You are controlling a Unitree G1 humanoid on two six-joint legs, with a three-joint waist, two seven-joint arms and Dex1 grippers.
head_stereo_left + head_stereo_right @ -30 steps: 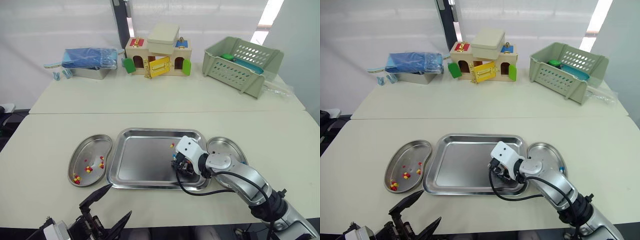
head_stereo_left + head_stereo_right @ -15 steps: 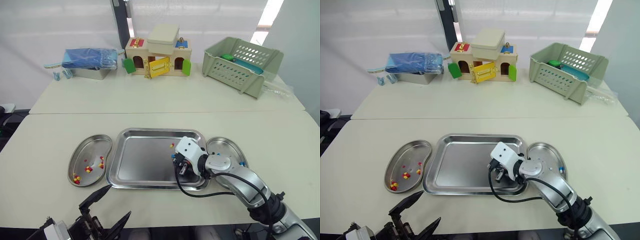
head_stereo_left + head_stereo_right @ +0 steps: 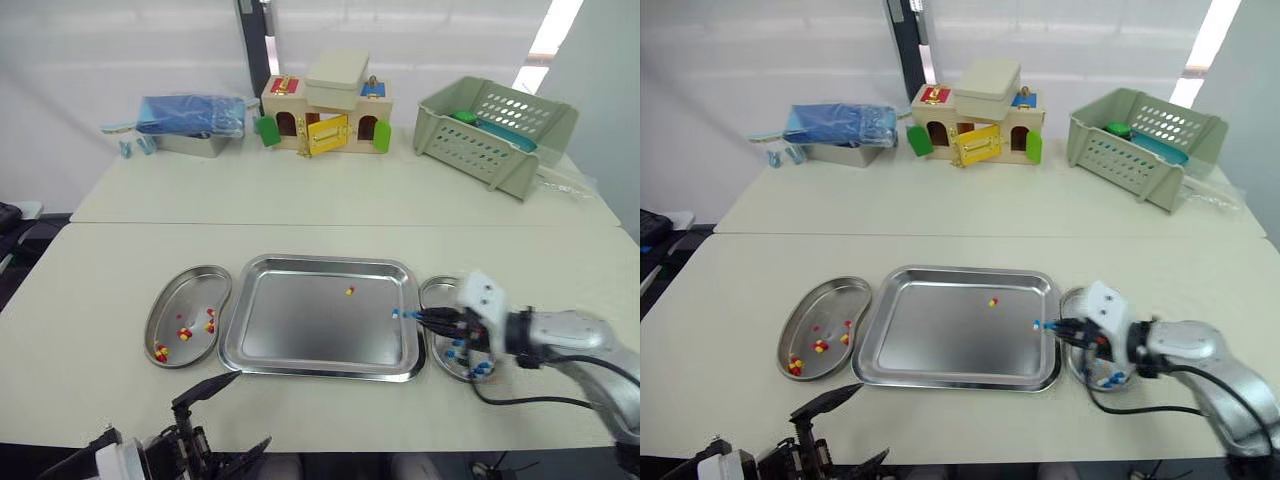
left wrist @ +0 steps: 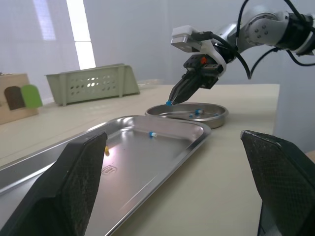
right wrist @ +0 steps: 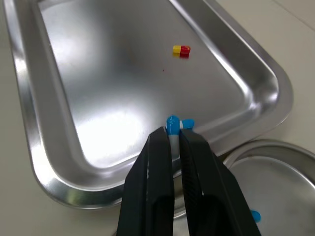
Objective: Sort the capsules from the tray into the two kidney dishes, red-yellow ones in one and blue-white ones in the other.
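Standing at a long cream table (image 3: 320,215). Facing a rectangular stainless steel tray (image 3: 300,325) lying near the table's front edge. Flanking it, just beside its short edges: a left kidney-shaped steel dish (image 3: 178,298) and a right kidney-shaped steel dish (image 4: 209,119). Holding the left gripper (image 3: 250,408) low at the table's front edge, its black fingers spread wide and gripping nothing. Reaching the right gripper (image 5: 172,133) over the tray's right edge, close to the right dish, with fingers drawn narrow and pinching a small blue-white capsule (image 5: 172,121) at their tips. Leaving a second blue-white capsule (image 4: 152,133) lying loose on the tray floor by that right edge (just beside the pinched one), and a lone red-yellow capsule (image 3: 349,291) nearer the tray's back edge. Showing several red-yellow capsules (image 3: 184,334) in the left dish and a few blue-white capsules (image 4: 197,112) in the right dish.
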